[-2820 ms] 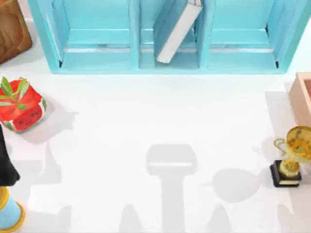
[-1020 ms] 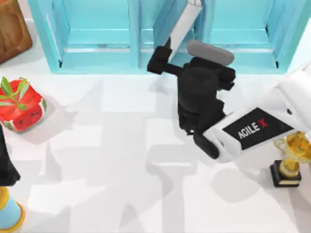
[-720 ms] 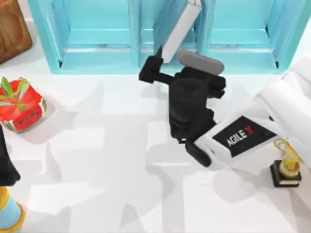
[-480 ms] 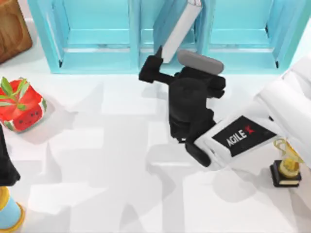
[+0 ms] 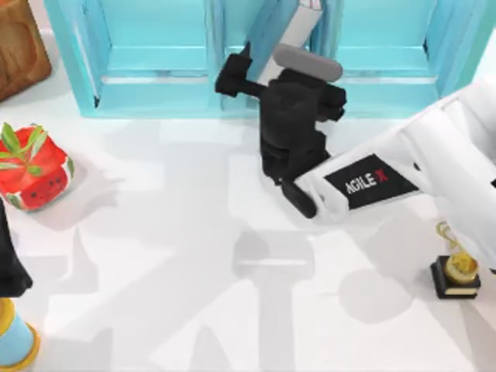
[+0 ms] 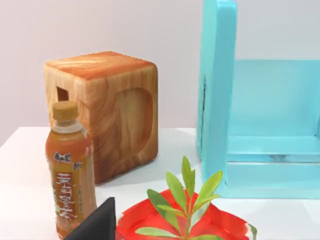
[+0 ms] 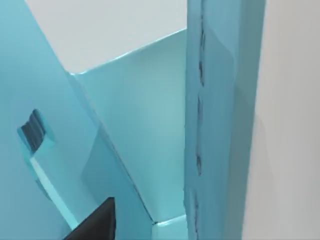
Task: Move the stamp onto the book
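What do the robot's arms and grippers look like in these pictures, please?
In the top view, the right arm has a glossy white shell with a black panel lettered AGILE in white and X in red. Its wrist is a bulky matte black block carrying a grey rounded pad, ending in the black right gripper. The left arm shows as a plain black shape at the table's left edge.

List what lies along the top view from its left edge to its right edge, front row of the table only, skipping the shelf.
Orange-rimmed blue object at the left edge → red watermelon-patterned pot with a green plant → right gripper reaching toward the leaning book → gold trophy on a black base.
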{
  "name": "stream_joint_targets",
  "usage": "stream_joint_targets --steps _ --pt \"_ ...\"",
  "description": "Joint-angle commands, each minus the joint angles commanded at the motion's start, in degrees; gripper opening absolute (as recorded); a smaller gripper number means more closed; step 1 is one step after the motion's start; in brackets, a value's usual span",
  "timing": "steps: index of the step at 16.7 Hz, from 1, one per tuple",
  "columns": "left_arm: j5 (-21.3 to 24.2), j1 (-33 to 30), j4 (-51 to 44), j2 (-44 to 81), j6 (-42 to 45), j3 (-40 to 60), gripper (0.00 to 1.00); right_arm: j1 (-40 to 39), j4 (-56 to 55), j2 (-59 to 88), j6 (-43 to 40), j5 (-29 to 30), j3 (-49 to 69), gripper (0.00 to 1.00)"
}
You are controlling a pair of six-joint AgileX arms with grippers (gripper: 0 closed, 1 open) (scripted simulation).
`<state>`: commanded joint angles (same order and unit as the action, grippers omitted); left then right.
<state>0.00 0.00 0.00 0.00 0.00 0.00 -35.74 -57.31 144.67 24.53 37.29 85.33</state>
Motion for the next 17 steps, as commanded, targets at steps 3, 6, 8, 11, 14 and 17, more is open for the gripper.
stream_joint_targets --steps 3,6,8,11,14,17 --pt "0.0 0.0 0.0 0.0 0.0 0.0 1.0 2.0 3.71 3.09 -0.15 -1.97 6.95 1.0" --pt "0.0 0.0 0.0 0.0 0.0 0.0 1.0 2.77 5.06 4.12 -0.17 -2.74 9.25 1.0" --pt "0.0 0.0 0.0 0.0 0.0 0.0 1.0 2.77 5.06 4.12 -0.17 -2.74 9.25 1.0" --pt "0.0 0.0 0.0 0.0 0.0 0.0 1.0 2.77 5.06 4.12 -0.17 -2.74 9.25 0.85" --pt "0.0 0.0 0.0 0.0 0.0 0.0 1.0 2.77 5.06 4.12 -0.17 -2.74 9.25 0.62" --pt "0.0 0.0 0.0 0.0 0.0 0.0 1.0 2.77 5.06 4.12 -0.17 -2.74 9.25 0.4"
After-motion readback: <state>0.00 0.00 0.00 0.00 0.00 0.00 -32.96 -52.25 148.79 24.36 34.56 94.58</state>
